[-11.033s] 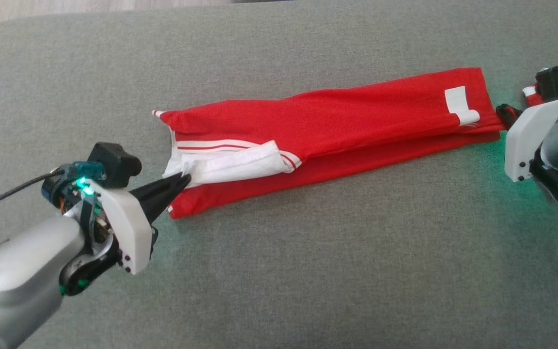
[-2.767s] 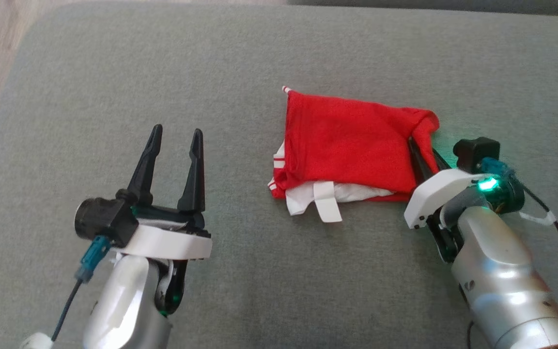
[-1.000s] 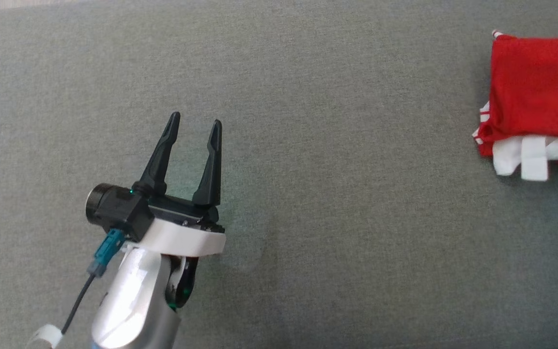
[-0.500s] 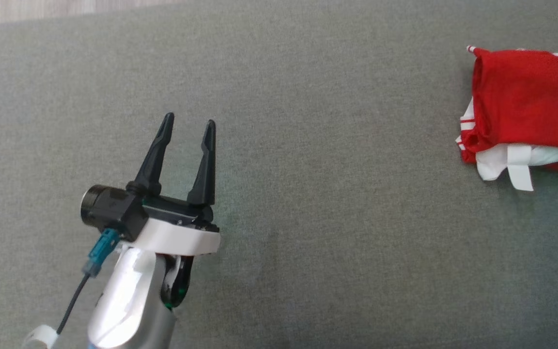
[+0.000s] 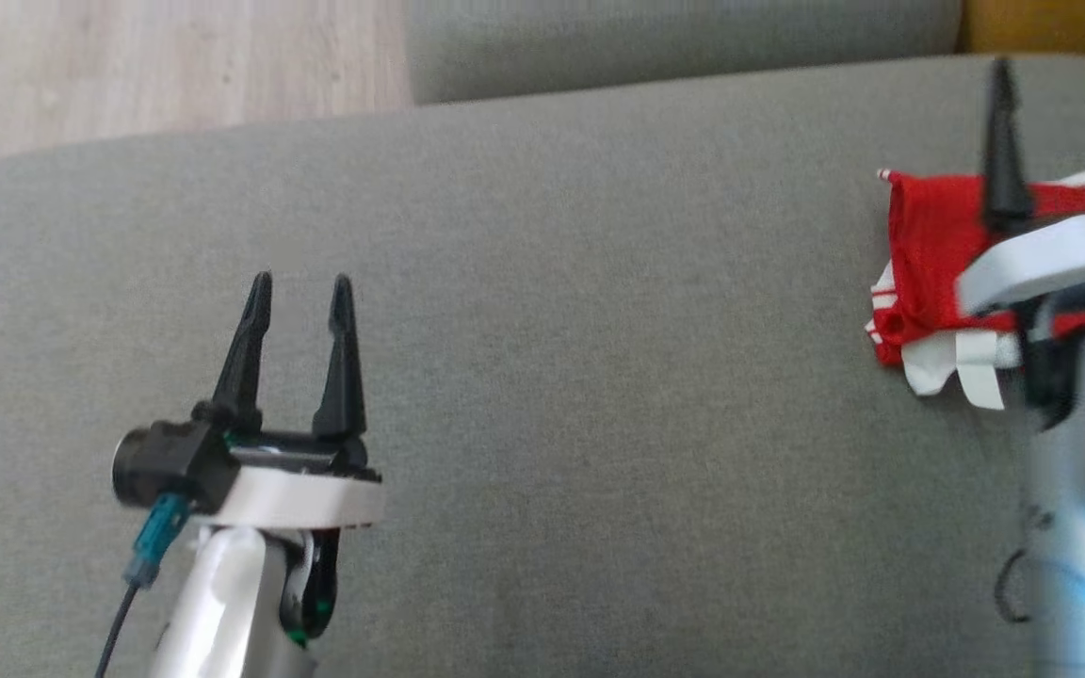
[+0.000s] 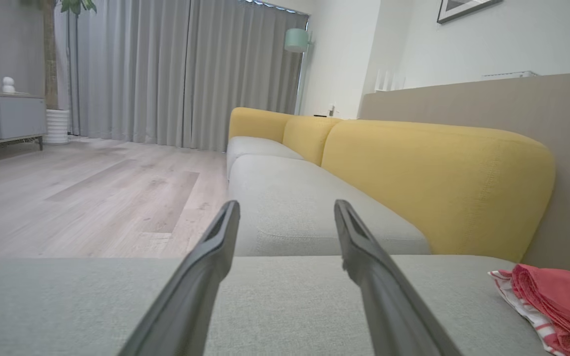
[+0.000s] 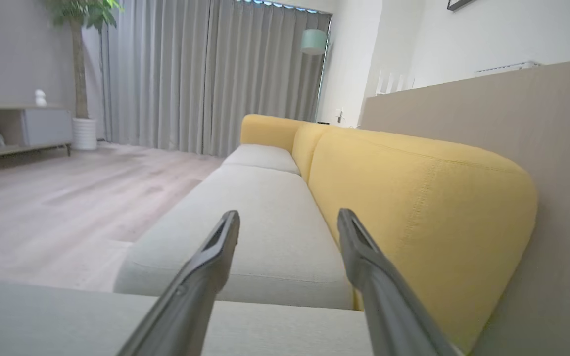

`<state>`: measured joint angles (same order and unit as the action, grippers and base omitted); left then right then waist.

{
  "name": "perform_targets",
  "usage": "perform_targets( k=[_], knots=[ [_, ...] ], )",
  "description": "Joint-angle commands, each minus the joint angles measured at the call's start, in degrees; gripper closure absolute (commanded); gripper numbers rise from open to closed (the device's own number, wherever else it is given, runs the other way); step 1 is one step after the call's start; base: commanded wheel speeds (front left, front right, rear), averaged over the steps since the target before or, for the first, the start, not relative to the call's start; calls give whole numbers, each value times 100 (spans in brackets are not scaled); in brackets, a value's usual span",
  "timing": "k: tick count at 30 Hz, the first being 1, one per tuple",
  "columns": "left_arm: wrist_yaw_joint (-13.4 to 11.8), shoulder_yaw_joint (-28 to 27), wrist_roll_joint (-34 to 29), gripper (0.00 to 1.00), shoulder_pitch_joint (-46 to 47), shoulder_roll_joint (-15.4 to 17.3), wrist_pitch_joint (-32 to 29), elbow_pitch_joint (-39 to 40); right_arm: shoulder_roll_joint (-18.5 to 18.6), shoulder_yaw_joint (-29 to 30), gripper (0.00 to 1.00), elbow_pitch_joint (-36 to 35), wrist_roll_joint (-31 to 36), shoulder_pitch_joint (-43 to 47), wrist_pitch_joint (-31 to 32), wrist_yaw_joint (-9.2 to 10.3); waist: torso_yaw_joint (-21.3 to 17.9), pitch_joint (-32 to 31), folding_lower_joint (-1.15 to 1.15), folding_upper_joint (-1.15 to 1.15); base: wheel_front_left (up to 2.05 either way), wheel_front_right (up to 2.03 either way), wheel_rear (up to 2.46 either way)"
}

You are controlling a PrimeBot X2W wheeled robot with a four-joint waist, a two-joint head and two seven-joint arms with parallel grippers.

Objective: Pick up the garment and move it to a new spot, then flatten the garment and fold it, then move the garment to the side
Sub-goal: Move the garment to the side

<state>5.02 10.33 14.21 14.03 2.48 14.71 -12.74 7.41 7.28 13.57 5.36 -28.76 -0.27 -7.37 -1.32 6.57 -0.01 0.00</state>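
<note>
Your folded garment [image 5: 929, 254] lies toward the seat cushion's [image 5: 599, 282] right edge, apparently set aside as asked; left fingers [image 5: 246, 348] and right fingers [image 5: 1004, 141] stand spread, empty.

Place: home living room | Seen from here: grey sofa [image 6: 285, 198] with yellow back cushions [image 6: 433, 178], floor-length curtains [image 6: 166, 74], wooden floor [image 6: 92, 198], floor lamp [image 6: 296, 40], potted tree [image 7: 78, 74], framed picture [image 6: 465, 7]

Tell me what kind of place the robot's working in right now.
Most likely a home living room: a long sofa with yellow backrests, floor-length grey curtains, a pale wood floor and a floor lamp.
</note>
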Motion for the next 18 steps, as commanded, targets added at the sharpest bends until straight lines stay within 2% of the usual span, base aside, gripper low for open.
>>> perform_targets(
  k=[1, 6, 11, 18],
  knots=[
    [-41, -244, 49, 0, 8, 40, 29, 200, -205, -135, 0, -231, -113, 3, -133, -12, 85, -233, 1, 0, 0, 0, 0],
    [-32, -280, -27, 0, -256, 40, 29, 173, -440, -481, 0, -161, -503, 448, -380, -12, 177, -417, 1, 0, 0, 0, 0],
    [-62, -294, -114, 0, -421, 40, 29, 2, -450, -740, 0, 6, -1047, 953, -750, -12, 248, -481, 1, 0, 0, 0, 0],
    [-162, -293, -84, 0, -637, 40, 29, -42, -452, -770, 0, 124, -1286, 1834, -1374, -12, 344, -494, 1, 0, 0, 0, 0]
  ],
)
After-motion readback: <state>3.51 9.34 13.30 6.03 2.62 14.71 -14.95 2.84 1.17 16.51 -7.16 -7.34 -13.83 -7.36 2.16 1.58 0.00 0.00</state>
